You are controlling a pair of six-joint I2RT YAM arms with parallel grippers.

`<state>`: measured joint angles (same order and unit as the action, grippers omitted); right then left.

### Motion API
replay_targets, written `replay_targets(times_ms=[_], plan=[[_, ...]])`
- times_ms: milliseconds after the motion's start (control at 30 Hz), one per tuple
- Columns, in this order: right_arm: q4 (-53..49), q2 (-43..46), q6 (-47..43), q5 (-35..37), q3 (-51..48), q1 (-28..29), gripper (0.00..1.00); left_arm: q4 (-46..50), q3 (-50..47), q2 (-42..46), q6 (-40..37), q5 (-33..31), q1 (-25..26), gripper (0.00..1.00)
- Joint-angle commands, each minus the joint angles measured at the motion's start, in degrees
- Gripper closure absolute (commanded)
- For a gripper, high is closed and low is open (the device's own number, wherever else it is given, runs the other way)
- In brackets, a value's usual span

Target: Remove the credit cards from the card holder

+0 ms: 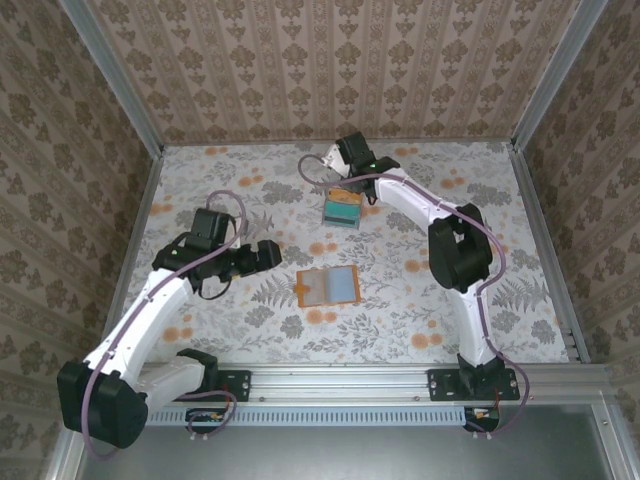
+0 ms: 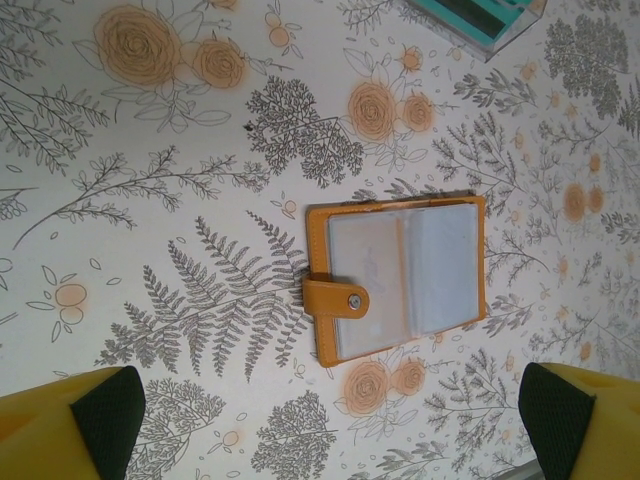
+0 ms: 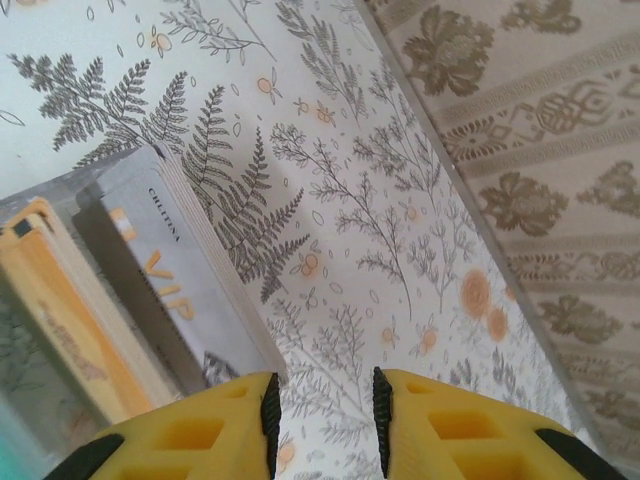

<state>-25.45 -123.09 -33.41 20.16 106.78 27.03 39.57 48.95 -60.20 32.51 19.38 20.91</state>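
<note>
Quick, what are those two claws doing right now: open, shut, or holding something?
Left gripper: wide open, holding nothing.
Right gripper: slightly open, nothing between its fingers; the credit cards sit just beside it.

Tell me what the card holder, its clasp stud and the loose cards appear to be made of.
Card holder: orange leather or leatherette, going by its matte, evenly coloured rim and strap. Its inner sleeves look like clear, slightly glossy plastic with soft reflections. Stud on the strap: probably metal, small and shiny. Cards: thin rigid plastic, judging by straight edges and printed lettering; the whitish one looks satin.
</note>
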Motion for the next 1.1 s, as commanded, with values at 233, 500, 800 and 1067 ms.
replay_targets(times_ms=[233, 500, 800, 1067], plan=[[-2.7, 23.3, 33.0, -10.3, -17.9, 0.1, 0.64, -11.0, -4.9, -5.2, 7.2, 4.4, 2.8, 0.12], [-3.8, 33.3, 50.8, -17.9, -35.6, 2.9, 0.65, -18.7, -4.7, -14.0, 11.1, 4.9, 11.6, 0.3], [4.8, 37.9, 66.5, -23.1, -52.6, 9.1, 0.77, -20.1, 1.1, -26.2, 9.1, 7.1, 12.4, 0.49], [9.7, 34.8, 73.6, -24.3, -58.0, 12.9, 0.84, -18.1, 5.1, -33.3, 6.7, 7.9, 12.4, 0.52]])
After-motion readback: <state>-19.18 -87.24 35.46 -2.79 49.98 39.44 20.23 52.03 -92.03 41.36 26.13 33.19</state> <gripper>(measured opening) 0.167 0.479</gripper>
